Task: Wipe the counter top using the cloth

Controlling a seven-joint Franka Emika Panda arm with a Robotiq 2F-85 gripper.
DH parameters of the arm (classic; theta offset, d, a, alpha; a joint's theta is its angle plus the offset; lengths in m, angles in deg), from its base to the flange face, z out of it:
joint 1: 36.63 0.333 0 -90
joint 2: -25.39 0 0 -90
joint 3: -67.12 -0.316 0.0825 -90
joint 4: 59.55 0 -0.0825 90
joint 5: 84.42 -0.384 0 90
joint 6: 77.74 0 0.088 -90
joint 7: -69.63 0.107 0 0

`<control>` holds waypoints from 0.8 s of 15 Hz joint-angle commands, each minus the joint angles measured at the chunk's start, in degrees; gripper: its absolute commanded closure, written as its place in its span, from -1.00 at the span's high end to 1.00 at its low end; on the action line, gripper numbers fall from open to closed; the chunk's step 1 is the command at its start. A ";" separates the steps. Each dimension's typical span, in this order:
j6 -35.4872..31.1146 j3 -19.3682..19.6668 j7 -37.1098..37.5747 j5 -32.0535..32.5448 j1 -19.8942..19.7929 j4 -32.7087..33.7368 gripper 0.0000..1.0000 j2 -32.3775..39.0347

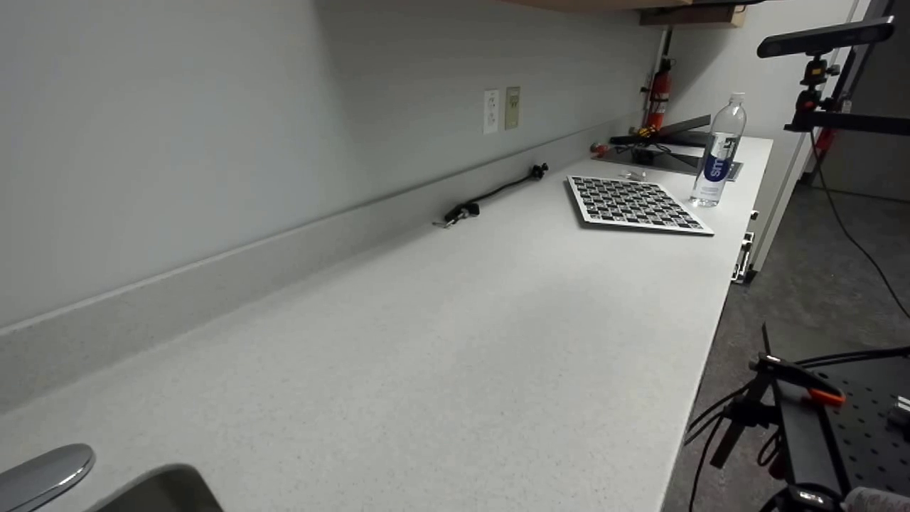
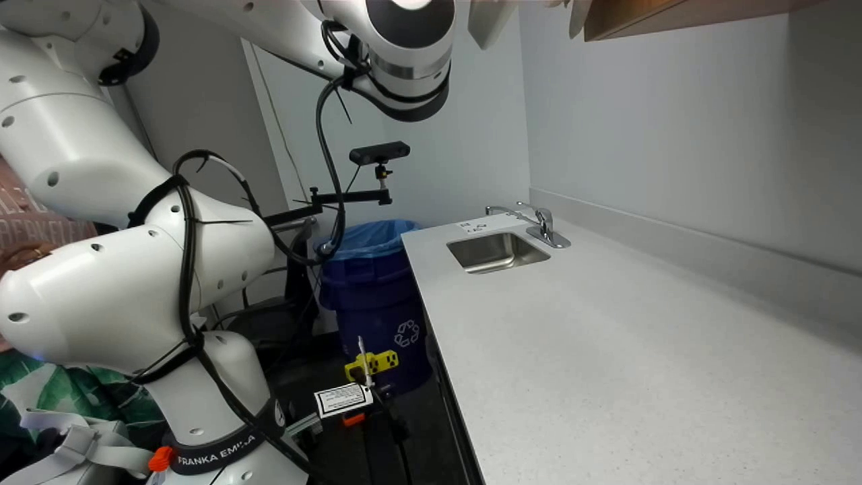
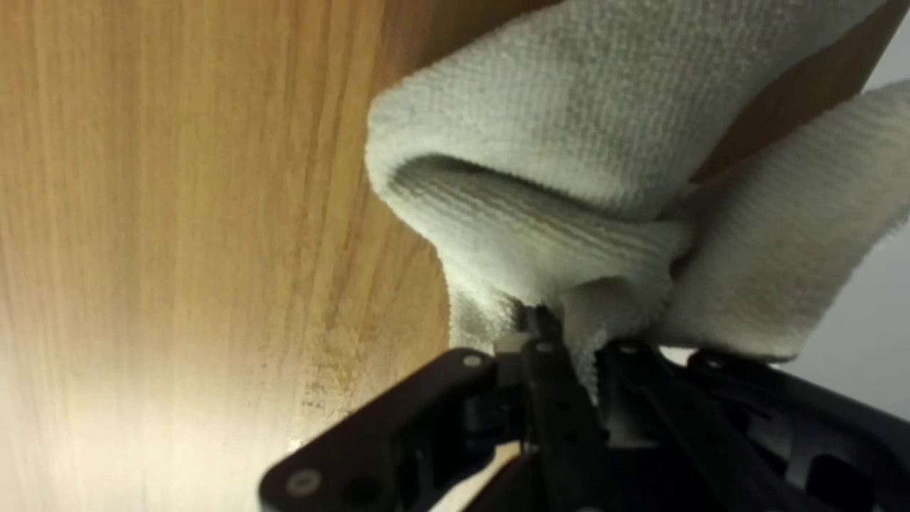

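A whitish cloth (image 3: 554, 121) hangs folded in the wrist view, in front of a wooden surface. My gripper (image 3: 579, 338) is closed on the cloth, which bunches between its dark fingers and hides the fingertips. In an exterior view, pale hanging pieces that look like the cloth (image 2: 490, 23) show at the top edge, beside the wooden cabinet and high above the counter. The gripper itself is outside both exterior views. The light grey counter top (image 1: 426, 355) shows in both exterior views (image 2: 606, 350), and the cloth is not touching it.
A wooden cabinet (image 2: 673, 17) overhangs the counter. A sink (image 2: 498, 252) and faucet (image 2: 542, 225) are at one end. A checkered board (image 1: 633, 203), a water bottle (image 1: 718, 156) and a black cable (image 1: 498, 190) lie or stand toward the opposite end. A wall runs along the back.
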 commanded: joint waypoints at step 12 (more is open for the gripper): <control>43.88 14.31 -0.44 -1.37 23.68 0.49 -0.96 -3.97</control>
